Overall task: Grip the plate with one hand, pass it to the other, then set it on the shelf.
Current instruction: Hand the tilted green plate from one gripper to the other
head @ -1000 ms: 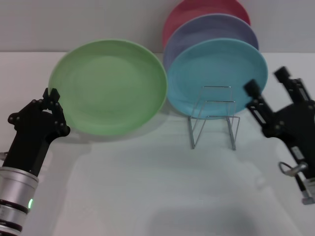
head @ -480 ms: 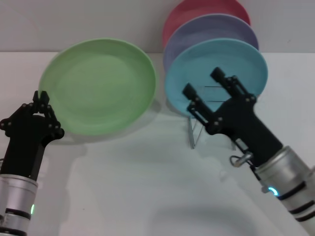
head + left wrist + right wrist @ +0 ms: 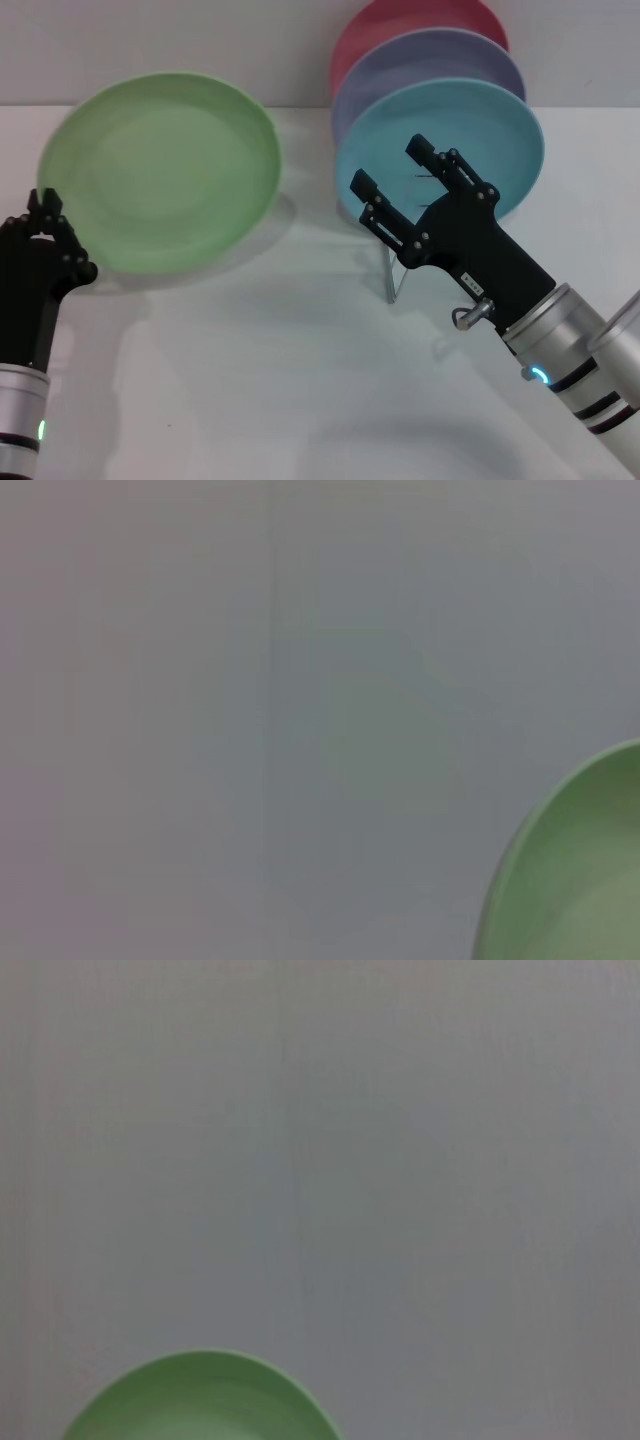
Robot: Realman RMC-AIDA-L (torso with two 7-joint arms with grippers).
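Note:
My left gripper (image 3: 45, 212) is shut on the lower left rim of the light green plate (image 3: 160, 170), holding it tilted above the white table at the left. The plate's edge also shows in the left wrist view (image 3: 580, 880) and, farther off, in the right wrist view (image 3: 205, 1400). To the right of the plate and apart from it, my right gripper (image 3: 390, 168) is open with nothing between its fingers. It stands in front of the silver wire shelf (image 3: 393, 282), which it mostly hides.
Three plates lean in a stack behind the shelf: a turquoise one (image 3: 505, 125) in front, a lavender one (image 3: 430, 60), and a red one (image 3: 400, 20) at the back. A white table (image 3: 270, 370) spreads out below both arms.
The left gripper has carried the green plate leftward. The right arm swung in from the far right to the middle, in front of the shelf, with its fingers still apart.

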